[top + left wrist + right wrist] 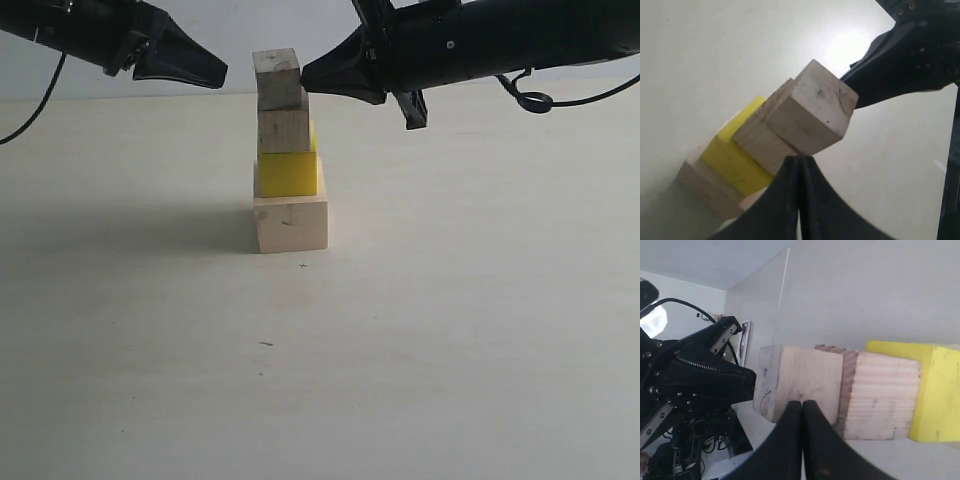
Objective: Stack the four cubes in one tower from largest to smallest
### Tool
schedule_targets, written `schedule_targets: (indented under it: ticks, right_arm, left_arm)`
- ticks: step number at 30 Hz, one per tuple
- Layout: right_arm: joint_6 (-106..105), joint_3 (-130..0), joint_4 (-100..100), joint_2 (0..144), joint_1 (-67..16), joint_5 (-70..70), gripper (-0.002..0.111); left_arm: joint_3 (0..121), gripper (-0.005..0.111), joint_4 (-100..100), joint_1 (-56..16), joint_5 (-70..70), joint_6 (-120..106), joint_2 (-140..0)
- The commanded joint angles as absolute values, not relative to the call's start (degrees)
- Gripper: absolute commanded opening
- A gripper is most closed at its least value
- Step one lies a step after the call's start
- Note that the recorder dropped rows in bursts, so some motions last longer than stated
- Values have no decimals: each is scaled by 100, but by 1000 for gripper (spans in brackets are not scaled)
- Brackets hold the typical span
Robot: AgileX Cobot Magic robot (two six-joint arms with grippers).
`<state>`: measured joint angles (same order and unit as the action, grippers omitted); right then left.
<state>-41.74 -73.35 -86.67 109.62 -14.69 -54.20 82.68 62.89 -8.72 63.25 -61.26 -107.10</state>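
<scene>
1. Starting with the exterior view: the tower (286,140) stands on the table (450,350). From the bottom it goes large wood cube (290,223), yellow cube (288,172), medium wood cube (284,130), small wood cube (277,78).
2. The small wood cube sits right between the two pincer tips. The right pincer (305,75) looks to be touching its side. The left pincer (222,75) is near the opposite side with a clear gap.
3. We only get that gap from the exterior view. The left wrist view shows what the exterior can't: that pincer's fingers are pressed together with nothing pinched. It also shows the tower just past the tip and the right pincer's tip at the top cube's far side.
4. Right wrist view, same deal: fingers pressed together and empty, with the tip right at the small wood cube. The medium and yellow cubes are further along, and the large one is out of that frame.
</scene>
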Motion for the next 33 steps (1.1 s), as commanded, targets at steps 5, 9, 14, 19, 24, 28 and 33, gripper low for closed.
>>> schedule_targets:
  ticks: [5,9,14,19,24,28,33]
  right_arm:
    - [-4198,-7374,-8683,10936,-1463,-5454,0]
    - [-4198,-7374,-8683,10936,-1451,-5035,0]
    - [-4198,-7374,-8671,10936,-1451,-4804,0]
    - [-4035,-7374,-8131,10936,-1451,-4804,0]
    - [-3940,-7374,-8077,10936,-1451,-4815,0]
    - [-3939,-7374,-8077,10936,-1451,-4851,0]
    - [-3924,-7374,-8077,10936,-1451,-4865,0]
  left_arm:
    - [8249,0,6572,-860,6005,-6296,-10730]
    - [8261,0,6632,-860,5951,-6304,-10835]
    - [8261,0,6916,-860,6210,-6564,-11086]
    - [8261,0,7099,-938,6322,-6819,-11189]
    - [8261,0,7121,-1030,6261,-6920,-11189]
    - [8261,0,7140,-1030,6100,-6943,-11189]
    - [8261,0,7220,-1030,6065,-7009,-11201]
